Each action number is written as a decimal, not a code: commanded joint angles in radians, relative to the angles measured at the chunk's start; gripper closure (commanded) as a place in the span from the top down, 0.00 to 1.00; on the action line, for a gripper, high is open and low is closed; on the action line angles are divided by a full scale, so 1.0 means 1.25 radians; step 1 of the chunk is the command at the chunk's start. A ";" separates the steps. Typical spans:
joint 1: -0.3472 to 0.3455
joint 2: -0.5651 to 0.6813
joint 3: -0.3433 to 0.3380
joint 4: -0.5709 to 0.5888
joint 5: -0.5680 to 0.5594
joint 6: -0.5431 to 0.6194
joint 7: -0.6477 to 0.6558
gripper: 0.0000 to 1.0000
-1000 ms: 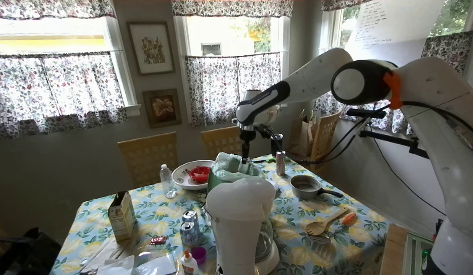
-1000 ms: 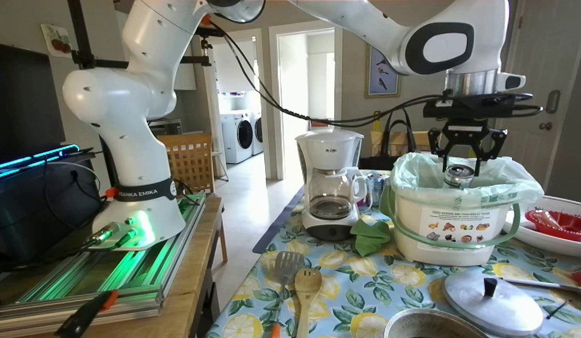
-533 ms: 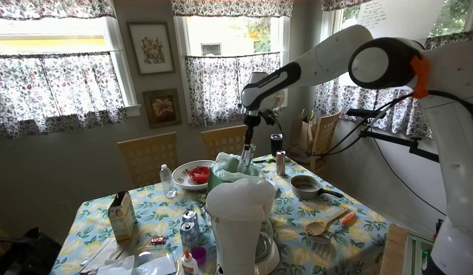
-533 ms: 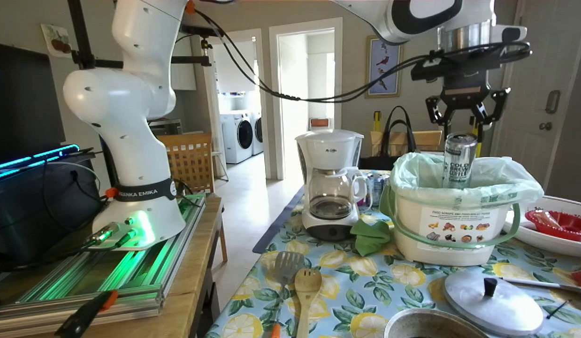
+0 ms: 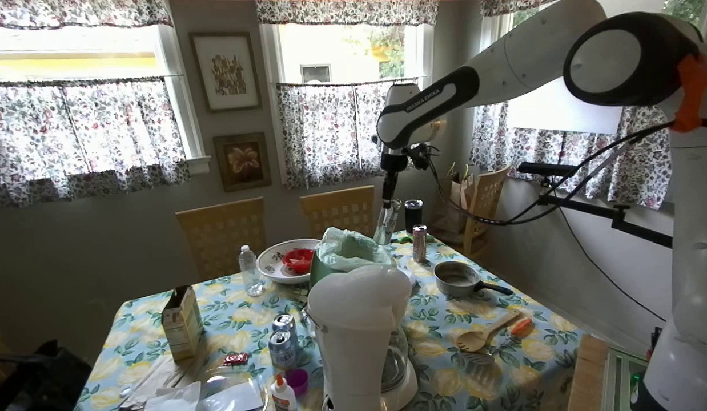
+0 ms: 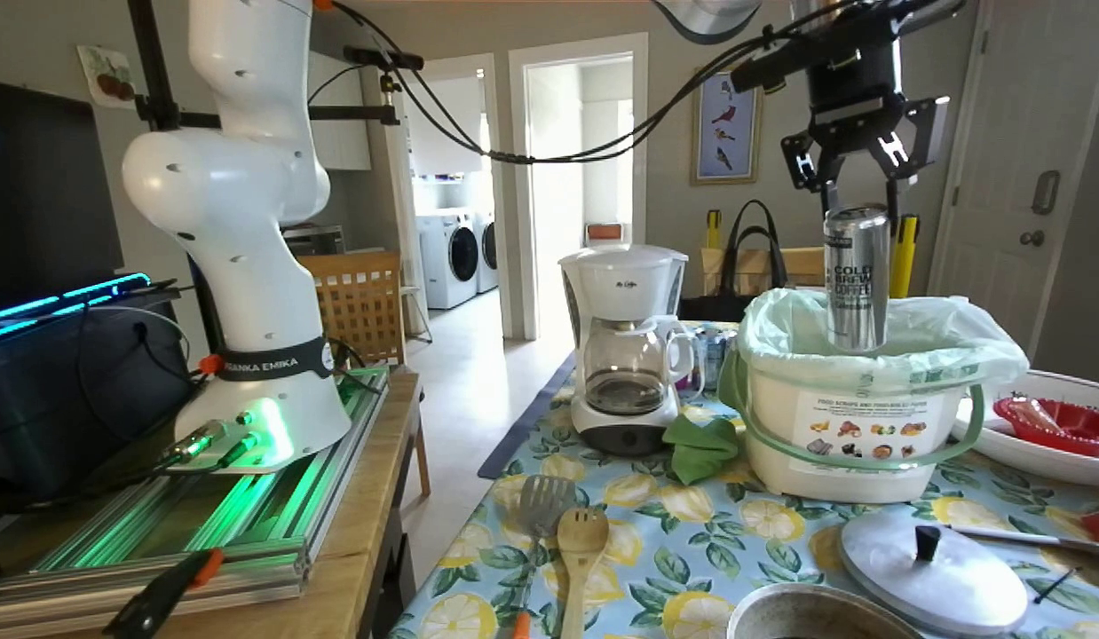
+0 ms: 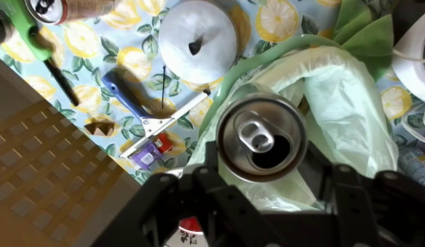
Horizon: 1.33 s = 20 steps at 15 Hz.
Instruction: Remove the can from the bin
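The silver can (image 6: 858,288), printed "Cold Brew Coffee", hangs slightly tilted from my gripper (image 6: 860,202). In the wrist view the opened top of the can (image 7: 262,137) sits between the fingers of the gripper (image 7: 262,154), which are shut on it. The white bin (image 6: 856,426) has a pale green liner and a green handle. Most of the can's length shows, its bottom near the level of the bin's rim. In an exterior view the can (image 5: 386,224) is beside the right edge of the lined bin (image 5: 353,251).
A coffee maker (image 6: 625,355) and green cloth (image 6: 702,448) stand beside the bin. A pot lid (image 6: 933,568), a pan (image 5: 457,278), a copper-coloured can (image 5: 420,244), a dark tumbler (image 5: 413,216) and a squeegee (image 7: 154,120) are nearby. A white bowl (image 5: 270,265) stands behind.
My gripper has risen with the can, lifting it from inside the bin up to rim height. It has also shifted right in an exterior view, toward the bin's edge.
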 commanded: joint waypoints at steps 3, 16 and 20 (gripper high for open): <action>0.029 -0.100 -0.033 -0.112 -0.087 -0.056 0.054 0.35; 0.035 -0.099 -0.042 -0.303 -0.133 0.063 0.056 0.35; 0.027 -0.072 -0.047 -0.345 -0.132 0.154 0.037 0.35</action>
